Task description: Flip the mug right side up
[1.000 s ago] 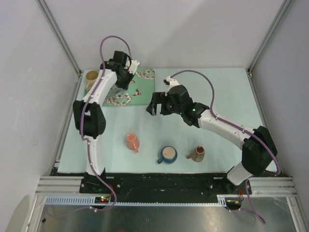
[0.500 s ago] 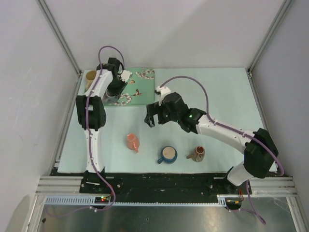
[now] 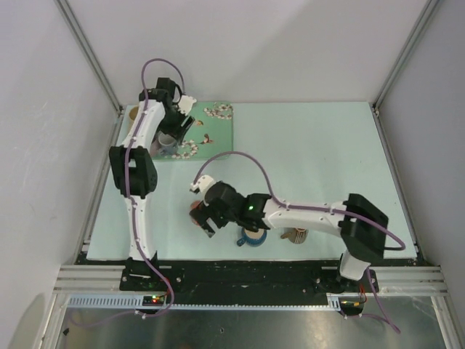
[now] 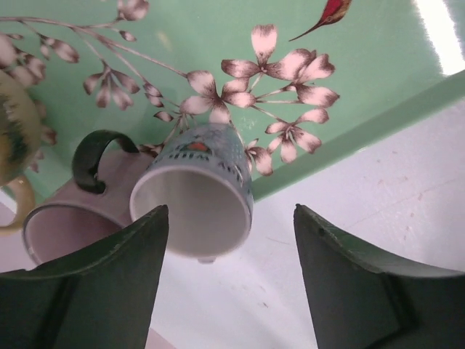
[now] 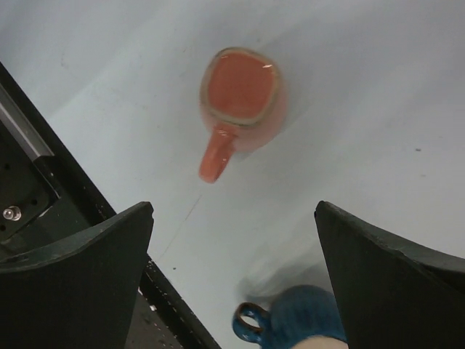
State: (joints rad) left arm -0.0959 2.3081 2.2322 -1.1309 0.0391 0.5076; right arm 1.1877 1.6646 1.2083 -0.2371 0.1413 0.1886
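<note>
while spread wide and empty, hovers just over mug [image 5: 241, 94] (base up, handle pointing back toward right gripper [image 5: 234, 206]).

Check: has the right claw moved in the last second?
Yes. The right claw swung from beside the floral mat toward the near side and now hovers, open, over the orange mug.

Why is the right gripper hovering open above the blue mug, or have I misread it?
Not the blue mug: the right gripper hovers open above the orange mug. The right wrist view shows it between the fingers, the blue mug off to the side.
</note>
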